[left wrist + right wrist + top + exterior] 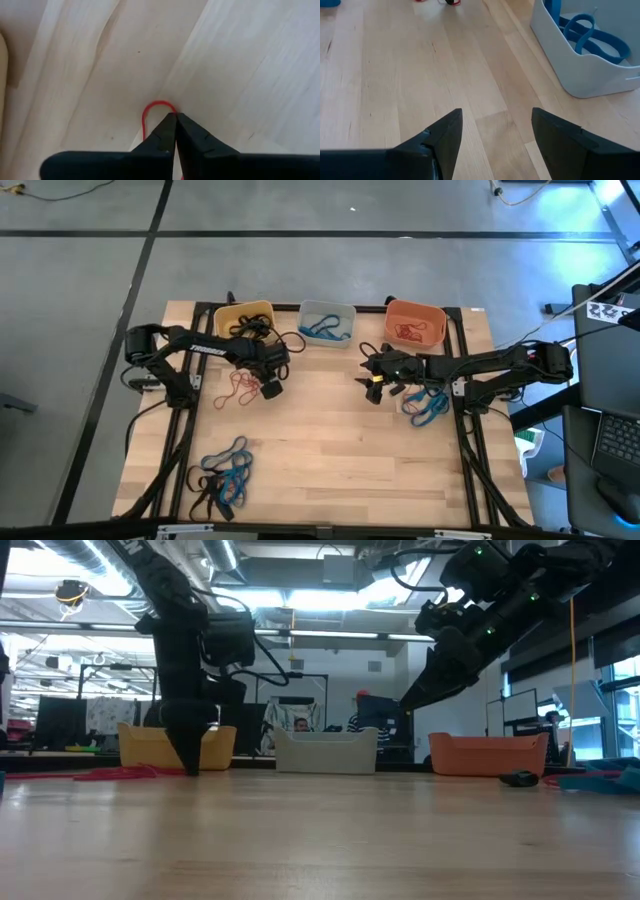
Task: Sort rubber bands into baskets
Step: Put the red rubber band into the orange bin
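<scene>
Overhead, table-level, two wrist close-ups

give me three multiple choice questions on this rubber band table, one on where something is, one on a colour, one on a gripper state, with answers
1. Where does the pale grey basket stand in the row?
A. at the yellow end
B. between the yellow basket and the orange basket
C. at the orange end

2. What colour are the rubber bands in the pale grey basket?
A. red
B. black
C. blue

3. How are the fingers of the left gripper?
A. shut, with a red rubber band at their tips
B. wide open over bare wood
C. shut on a basket rim

Answers:
1. B, since the high view shows the grey basket in the middle of the three.
2. C, since the blue bands lie inside it in the right wrist view.
3. A, since the left wrist view shows the fingers pressed together at the red loop.
</scene>
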